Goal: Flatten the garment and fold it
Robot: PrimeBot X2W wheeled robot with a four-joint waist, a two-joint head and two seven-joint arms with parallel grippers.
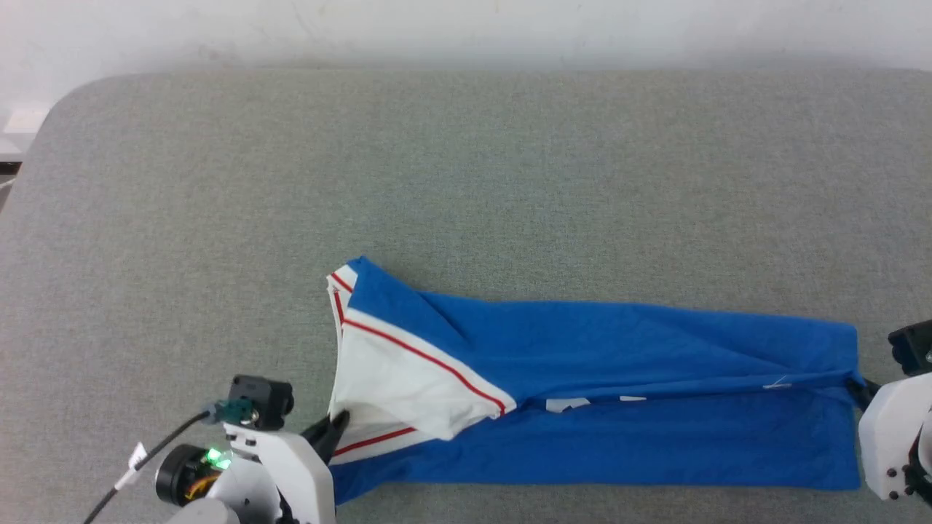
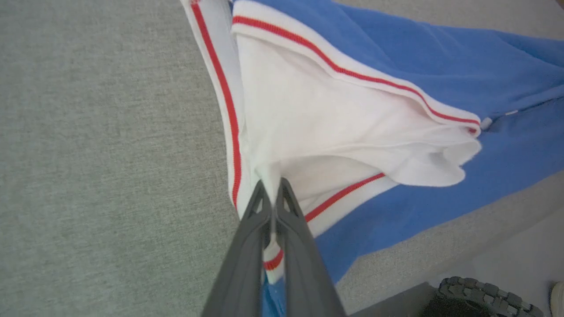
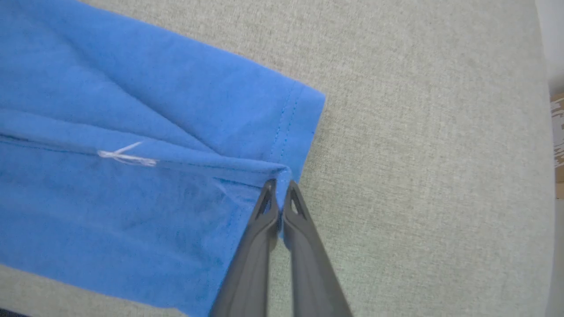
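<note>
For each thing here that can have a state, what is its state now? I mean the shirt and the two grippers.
shirt: folded lengthwise into a long strip, lying on the grey table, white sleeve on top at one end.
left gripper: shut, pinching the white sleeve end.
right gripper: shut, pinching the blue hem corner.

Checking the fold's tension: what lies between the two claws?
Head view: the garment spans that stretch, left claw shut on its white end, right claw on its blue hem.
</note>
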